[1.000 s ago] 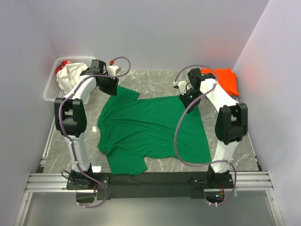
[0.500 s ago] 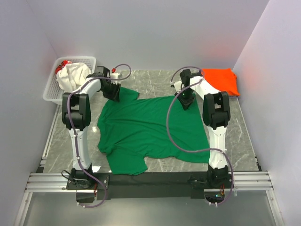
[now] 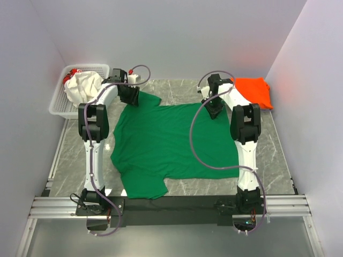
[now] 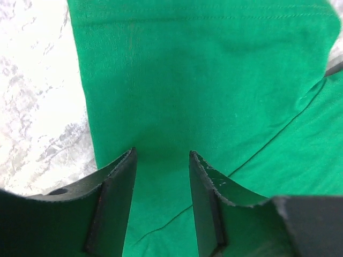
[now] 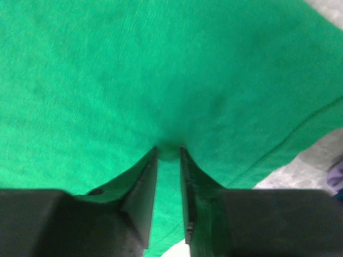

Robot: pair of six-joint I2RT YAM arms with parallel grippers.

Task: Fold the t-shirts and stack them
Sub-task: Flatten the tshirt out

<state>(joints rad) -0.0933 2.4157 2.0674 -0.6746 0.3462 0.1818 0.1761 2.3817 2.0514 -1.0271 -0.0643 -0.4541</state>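
Green t-shirt (image 3: pixel 166 144) lies spread on a marble table (image 3: pixel 177 90). At 1 o'clock, right gripper (image 5: pixel 169 149) is slightly open over the cloth; at 11 o'clock, left gripper (image 4: pixel 162 153) rests jaws apart on a sleeve.

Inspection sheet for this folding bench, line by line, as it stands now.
Surface: grey marbled table top, no damage seen.
Job's things: green t-shirt spread flat mid-table; orange t-shirt folded, far right corner; cream-white shirt bundled in the white lattice basket.
Clutter: white lattice basket, far left, with a red item inside, too small to identify.
Grippers: left gripper jaws apart over the green t-shirt's far sleeve, grip unclear; right gripper slightly open near its far right corner.
Cables: right arm's cable droops across the green t-shirt; left arm's cable loops above its wrist.
Surroundings: plain pale walls; metal rail along the near edge.
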